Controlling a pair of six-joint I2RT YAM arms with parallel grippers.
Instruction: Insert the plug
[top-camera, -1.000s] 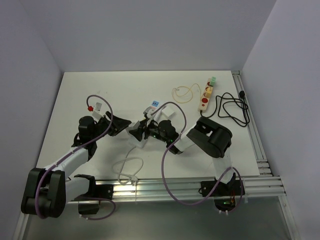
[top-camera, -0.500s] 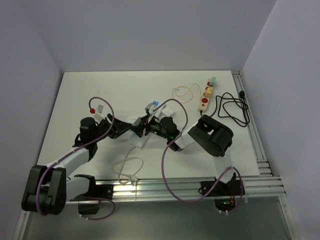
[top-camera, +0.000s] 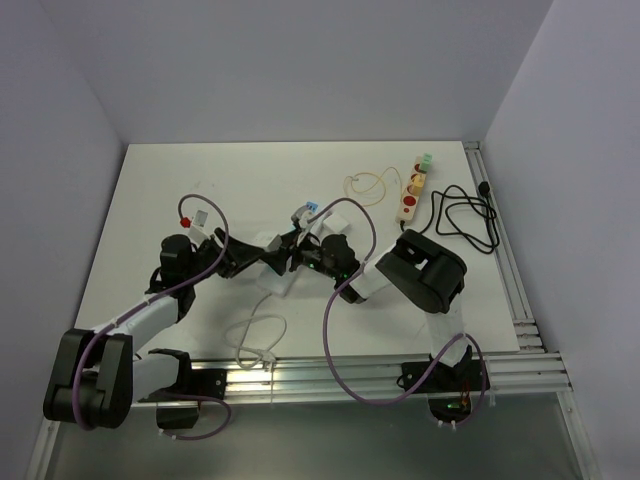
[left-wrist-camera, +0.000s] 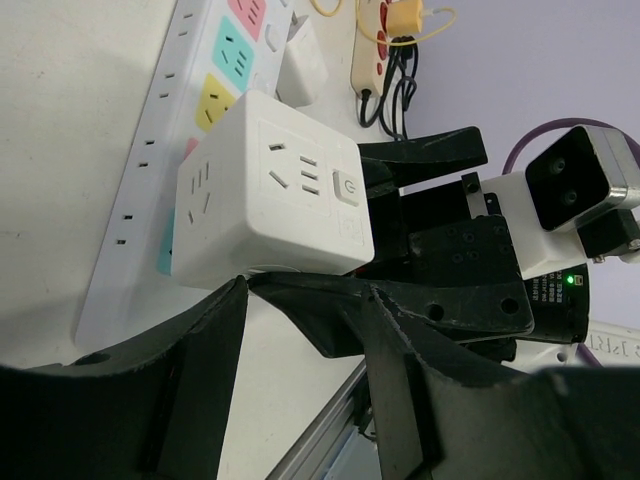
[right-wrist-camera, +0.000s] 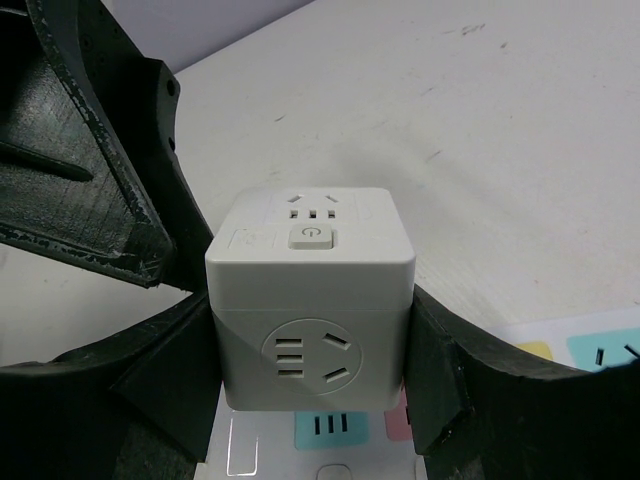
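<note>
Since a second ago, the right pincer (top-camera: 287, 252) has moved a little to the right, over the near part of the white power strip (top-camera: 279, 283). The white cube socket (top-camera: 267, 243) it clamps was mostly hidden between the two pincers before. Now it is still between them, partly covered by the fingers. The left pincer (top-camera: 250, 256) has come closer toward the strip, and its spread fingers are now just beside the cube.

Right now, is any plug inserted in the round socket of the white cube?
No, the round socket on the white cube shows only empty slots in the right wrist view.
</note>
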